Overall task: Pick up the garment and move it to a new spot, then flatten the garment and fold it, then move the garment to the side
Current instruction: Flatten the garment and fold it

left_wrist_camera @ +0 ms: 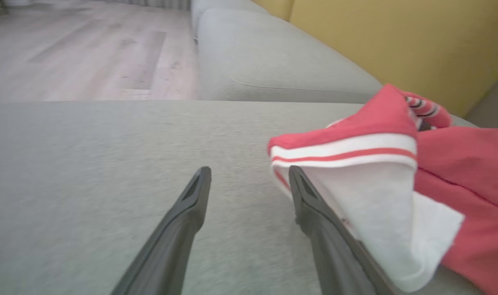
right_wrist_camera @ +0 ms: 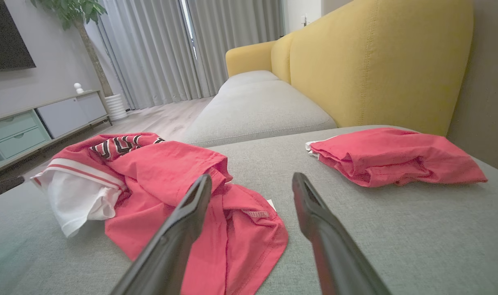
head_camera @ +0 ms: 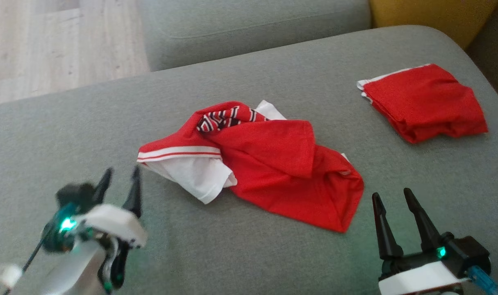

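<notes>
A crumpled red and white garment [head_camera: 269,164] lies in a heap in the middle of the grey sofa cushion [head_camera: 232,254]; it is also in the left wrist view [left_wrist_camera: 380,172] and the right wrist view [right_wrist_camera: 162,180]. My left gripper [head_camera: 119,176] stands open just left of the garment's white sleeve, holding nothing. In the left wrist view that gripper [left_wrist_camera: 249,174] has its right finger beside the striped white cuff. My right gripper [head_camera: 392,196] is open and empty just right of the garment's lower corner, seen close up [right_wrist_camera: 253,180] in its own wrist view.
A second red garment [head_camera: 425,102], folded, lies at the back right of the cushion, also seen in the right wrist view [right_wrist_camera: 396,155]. A yellow backrest [right_wrist_camera: 376,61] rises behind it. Another grey seat [head_camera: 253,28] and a wooden floor [head_camera: 48,45] lie beyond.
</notes>
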Robot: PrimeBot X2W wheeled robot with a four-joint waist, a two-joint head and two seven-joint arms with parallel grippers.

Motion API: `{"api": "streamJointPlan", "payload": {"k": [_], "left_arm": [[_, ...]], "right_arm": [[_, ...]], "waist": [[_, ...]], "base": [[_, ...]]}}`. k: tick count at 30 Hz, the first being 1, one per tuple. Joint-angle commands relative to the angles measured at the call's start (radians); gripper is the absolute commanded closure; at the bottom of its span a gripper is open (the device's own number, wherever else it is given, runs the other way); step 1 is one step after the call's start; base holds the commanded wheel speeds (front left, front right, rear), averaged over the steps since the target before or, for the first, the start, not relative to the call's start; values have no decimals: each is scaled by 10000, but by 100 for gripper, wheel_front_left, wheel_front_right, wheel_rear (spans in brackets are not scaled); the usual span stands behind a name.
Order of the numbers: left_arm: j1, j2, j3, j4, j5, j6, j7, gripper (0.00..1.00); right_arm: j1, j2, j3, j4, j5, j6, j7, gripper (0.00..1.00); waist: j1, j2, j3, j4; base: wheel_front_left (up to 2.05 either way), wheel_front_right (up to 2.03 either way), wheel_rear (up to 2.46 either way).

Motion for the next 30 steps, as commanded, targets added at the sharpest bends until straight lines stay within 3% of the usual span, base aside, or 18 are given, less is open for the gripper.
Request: {"api": "streamJointPlan", "payload": {"k": [1,5,10,15,21,26,27,30], "left_arm": [[125,525,652,-228,61,249,-570,0],[1157,473,1036,-1411,709,550,-1047,0],[2084,-263,527,-2426,2083,380,-1063,0],[1777,-1317,-101,-1301,2717,345,-1061,0],[622,-2315,-278,1053,2984,704,-880,0],[-91,-2696,327,2352,3050,1505,-1040,0],[-91,-2696,327,2352,3050,1505,-1040,0],[-302,-2761,929,2199,3364,2080,-1060,0]], "right_arm": [[-164,-197,147,-367,-3,-7,-65,0],[-114,-221,225,-368,3,-7,-65,0],[-198,-254,398,-356,30,-7,-65,0],[-370,-398,585,-362,79,-7,-65,0],[-593,-628,679,-357,153,-7,-65,0],[-754,-670,716,-361,193,-7,-65,0],[-754,-670,716,-361,193,-7,-65,0],[-796,-665,694,-350,202,-7,-65,0]], "waist": [[0,0,-58,181],[0,0,-129,518],[0,0,-100,658],[0,0,127,545],[0,0,503,211],[0,0,685,-41],[0,0,685,-41],[0,0,732,-127]], "base": [[0,0,0],[0,0,0],[0,0,0],[0,0,0],[0,0,0],[0,0,0],[0,0,0],[0,0,0]]}}
